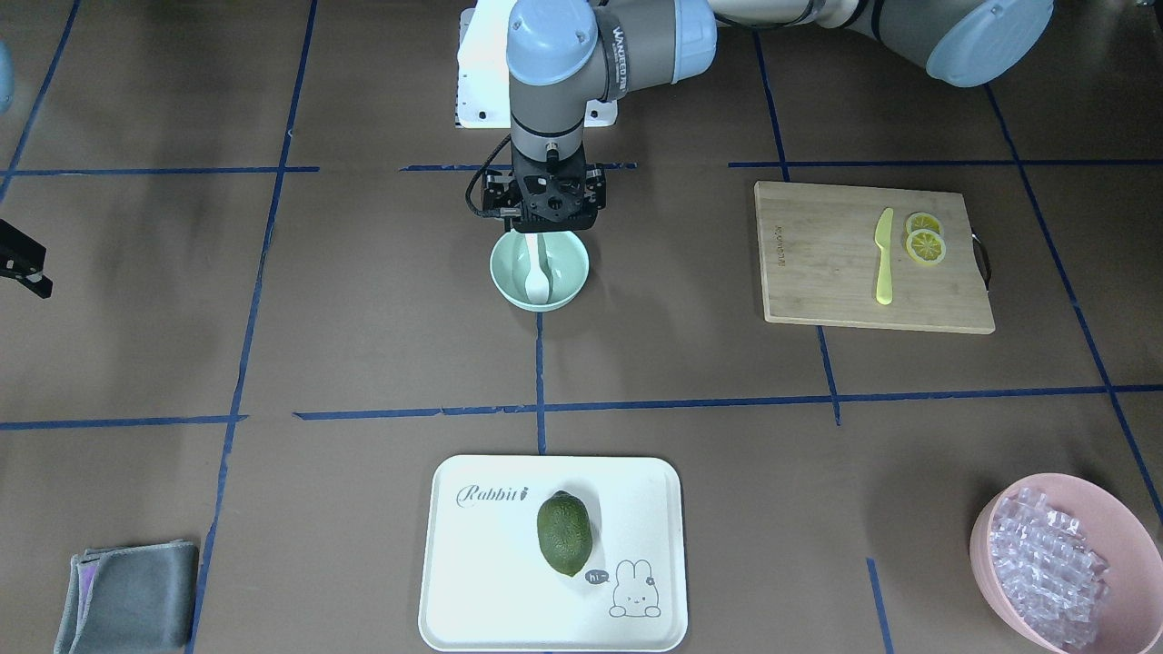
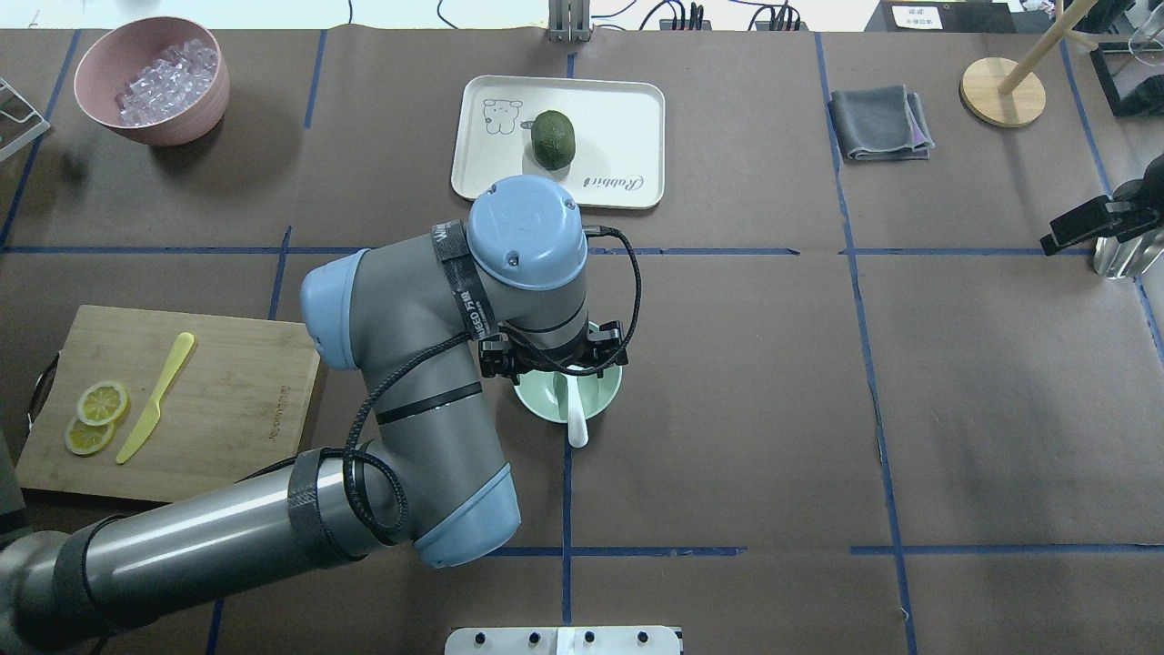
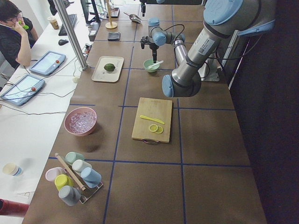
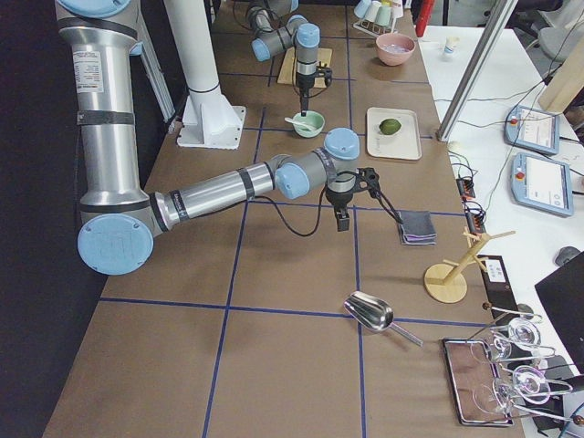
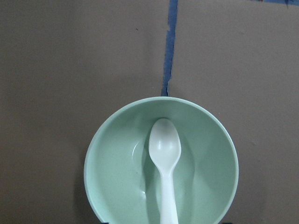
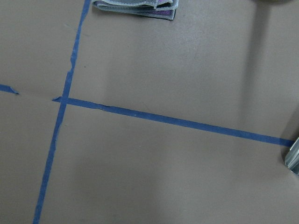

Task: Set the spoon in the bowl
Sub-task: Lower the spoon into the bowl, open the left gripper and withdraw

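Longer than the bowl (image 1: 507,289) is wide, the spoon (image 1: 537,280) leans scoop-down inside, handle over the rim, beneath the left end effector (image 1: 542,232), which is open and empty

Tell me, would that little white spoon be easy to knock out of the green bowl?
Probably easy. The spoon looks like thin plastic, so it is likely light and stiff. Its scoop lies in the bowl while the handle leans out over the rim, so a nudge might flip it out. The bowl looks small and smooth, so it may slide.
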Motion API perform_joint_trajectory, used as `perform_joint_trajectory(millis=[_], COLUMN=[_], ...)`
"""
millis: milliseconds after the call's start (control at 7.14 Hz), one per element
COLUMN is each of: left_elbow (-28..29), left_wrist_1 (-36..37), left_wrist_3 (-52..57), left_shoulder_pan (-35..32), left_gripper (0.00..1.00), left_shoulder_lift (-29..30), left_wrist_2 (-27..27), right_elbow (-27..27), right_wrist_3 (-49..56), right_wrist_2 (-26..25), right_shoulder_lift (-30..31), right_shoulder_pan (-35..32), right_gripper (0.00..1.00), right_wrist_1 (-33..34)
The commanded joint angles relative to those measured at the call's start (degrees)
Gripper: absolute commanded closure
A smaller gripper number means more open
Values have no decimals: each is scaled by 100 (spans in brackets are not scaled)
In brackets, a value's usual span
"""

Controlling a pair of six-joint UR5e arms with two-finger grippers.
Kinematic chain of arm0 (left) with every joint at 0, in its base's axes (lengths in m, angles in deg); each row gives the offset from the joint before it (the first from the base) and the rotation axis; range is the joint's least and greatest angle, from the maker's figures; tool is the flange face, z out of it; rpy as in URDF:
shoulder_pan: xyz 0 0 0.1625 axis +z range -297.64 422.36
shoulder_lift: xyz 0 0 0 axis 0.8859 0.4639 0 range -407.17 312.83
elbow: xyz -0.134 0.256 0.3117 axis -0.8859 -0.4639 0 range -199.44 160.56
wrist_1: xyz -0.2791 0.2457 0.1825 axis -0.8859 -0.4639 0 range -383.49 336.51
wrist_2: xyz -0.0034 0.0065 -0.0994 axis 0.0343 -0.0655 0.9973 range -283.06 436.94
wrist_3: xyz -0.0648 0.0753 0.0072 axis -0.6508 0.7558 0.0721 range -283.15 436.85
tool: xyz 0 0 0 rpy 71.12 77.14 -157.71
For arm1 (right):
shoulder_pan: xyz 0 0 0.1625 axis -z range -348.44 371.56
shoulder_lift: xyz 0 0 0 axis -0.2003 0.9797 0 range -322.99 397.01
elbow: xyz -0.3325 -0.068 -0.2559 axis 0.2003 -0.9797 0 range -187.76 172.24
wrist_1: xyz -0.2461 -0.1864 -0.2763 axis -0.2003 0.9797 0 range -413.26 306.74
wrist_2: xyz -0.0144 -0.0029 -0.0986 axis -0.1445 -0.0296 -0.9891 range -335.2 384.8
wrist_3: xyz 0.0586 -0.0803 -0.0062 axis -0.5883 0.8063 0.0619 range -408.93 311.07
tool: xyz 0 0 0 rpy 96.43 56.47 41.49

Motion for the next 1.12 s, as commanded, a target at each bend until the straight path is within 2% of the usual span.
perform_joint_trajectory(millis=[0,140,280,560,700,980], left_elbow=[-1118,-1717,-2105,-2180,-2162,-2118], left_wrist_1=[1068,1170,1180,1180,1197,1136], left_wrist_3=[1109,1718,2298,3511,4187,5455], left_shoulder_pan=[-435,-759,-1250,-2296,-2797,-3694], left_gripper=[0,0,0,0,0,0], left_shoulder_lift=[-527,-1166,-1695,-2268,-2558,-3323], left_wrist_2=[28,211,622,1222,1328,1828], right_elbow=[-460,-733,-814,-824,-824,-789], right_wrist_3=[776,1391,2093,2232,2232,2179], right_wrist_2=[458,836,849,735,787,648], right_shoulder_lift=[35,218,447,668,669,870], right_shoulder_pan=[-452,-830,-1182,-1701,-1878,-1880], right_gripper=[0,0,0,0,0,0], right_wrist_1=[0,0,0,43,70,-9])
